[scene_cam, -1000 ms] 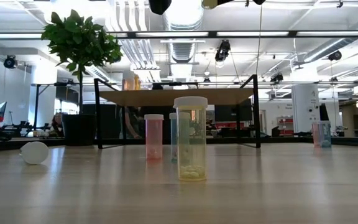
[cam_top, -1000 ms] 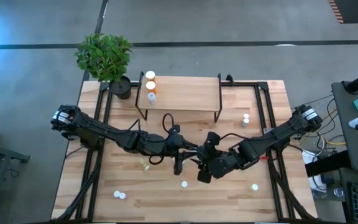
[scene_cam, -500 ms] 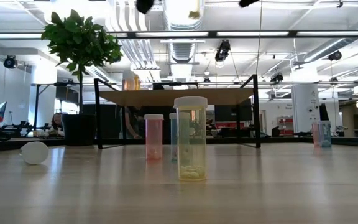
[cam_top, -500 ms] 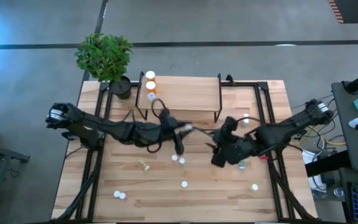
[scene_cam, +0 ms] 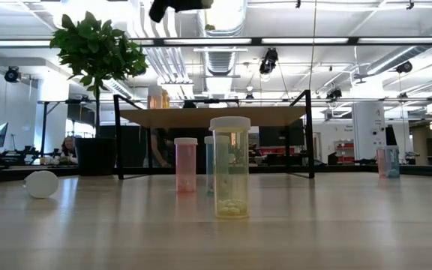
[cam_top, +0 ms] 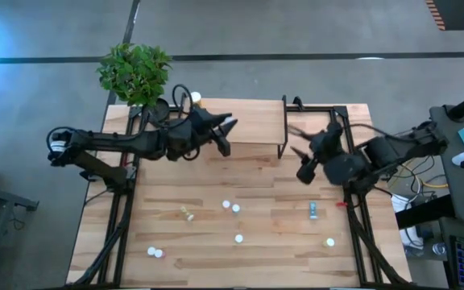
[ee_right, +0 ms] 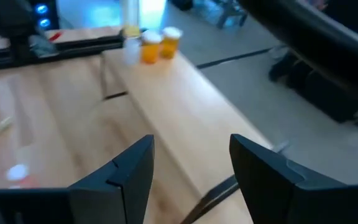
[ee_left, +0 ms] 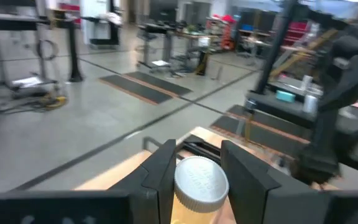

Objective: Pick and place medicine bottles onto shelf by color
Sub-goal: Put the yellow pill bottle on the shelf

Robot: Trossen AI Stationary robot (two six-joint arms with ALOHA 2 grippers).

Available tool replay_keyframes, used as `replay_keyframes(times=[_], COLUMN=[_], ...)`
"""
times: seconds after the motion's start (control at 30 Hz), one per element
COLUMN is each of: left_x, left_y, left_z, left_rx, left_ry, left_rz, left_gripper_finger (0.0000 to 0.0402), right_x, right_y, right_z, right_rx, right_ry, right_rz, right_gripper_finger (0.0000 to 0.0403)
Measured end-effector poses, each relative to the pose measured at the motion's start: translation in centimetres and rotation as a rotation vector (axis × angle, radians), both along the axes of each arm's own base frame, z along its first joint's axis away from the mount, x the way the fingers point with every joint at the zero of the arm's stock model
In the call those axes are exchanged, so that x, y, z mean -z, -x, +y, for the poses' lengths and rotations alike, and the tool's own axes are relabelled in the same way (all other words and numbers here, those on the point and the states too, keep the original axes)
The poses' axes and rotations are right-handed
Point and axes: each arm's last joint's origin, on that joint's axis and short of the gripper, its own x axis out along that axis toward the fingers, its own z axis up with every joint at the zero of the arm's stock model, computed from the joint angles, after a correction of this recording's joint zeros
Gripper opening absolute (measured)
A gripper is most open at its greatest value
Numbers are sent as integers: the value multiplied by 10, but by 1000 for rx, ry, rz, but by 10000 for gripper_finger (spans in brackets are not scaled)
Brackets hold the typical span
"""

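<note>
My left gripper (cam_top: 225, 133) hangs over the left part of the light-wood shelf (cam_top: 248, 121) and is shut on a medicine bottle whose white cap (ee_left: 201, 180) shows between its fingers; the body is hidden. It also shows in the low view as a dark shape, my left gripper (scene_cam: 175, 6). My right gripper (cam_top: 303, 157) hovers open, beside the shelf's right end. Orange bottles (ee_right: 151, 48) stand at the shelf's far left corner (cam_top: 195, 100). A yellow bottle (scene_cam: 231, 169) and a pinkish one (scene_cam: 186, 163) stand upright on the table. My left gripper pinches the bottle between its two fingers at the cap end (ee_left: 201, 180), one finger on each side of the white cap. The cap's top faces the wrist camera. The bottle is lifted clear, above the shelf.
A potted plant (cam_top: 135, 72) stands at the table's far left corner. On the table lie a blue-green bottle (cam_top: 313, 210), a small yellow one (cam_top: 188, 213), and several white-capped bottles (cam_top: 231, 207) toward the near edge. The shelf's middle and right part (ee_right: 185, 99) is bare wood.
My left gripper has risen from the table's middle and travelled toward the far edge to above the shelf, carrying the bottle. My right gripper has drawn away from the middle toward the table's right and far side.
</note>
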Motion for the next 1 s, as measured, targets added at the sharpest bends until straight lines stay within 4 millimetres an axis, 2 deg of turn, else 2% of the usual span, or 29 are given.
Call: replay_keyframes(times=[0.13,0.37,0.73,0.87,1.0], left_x=[-1,0,0,-2,-4], left_y=[2,4,17,27,34], left_z=[2,19,88,111,124], left_rx=[-56,-95,44,85,154], left_ry=[-24,-44,-115,-115,-119], left_rz=[14,32,84,80,66], left_gripper_finger=[95,95,95,95,95], right_x=[-9,-17,-18,-23,-35], right_y=[2,-11,-10,-11,-16], right_z=[-21,-57,-107,-123,-134], right_rx=[52,65,294,369,383], right_ry=[30,50,31,14,14], right_rz=[-22,-24,-63,-162,-319], right_gripper_finger=[201,201,201,201,201])
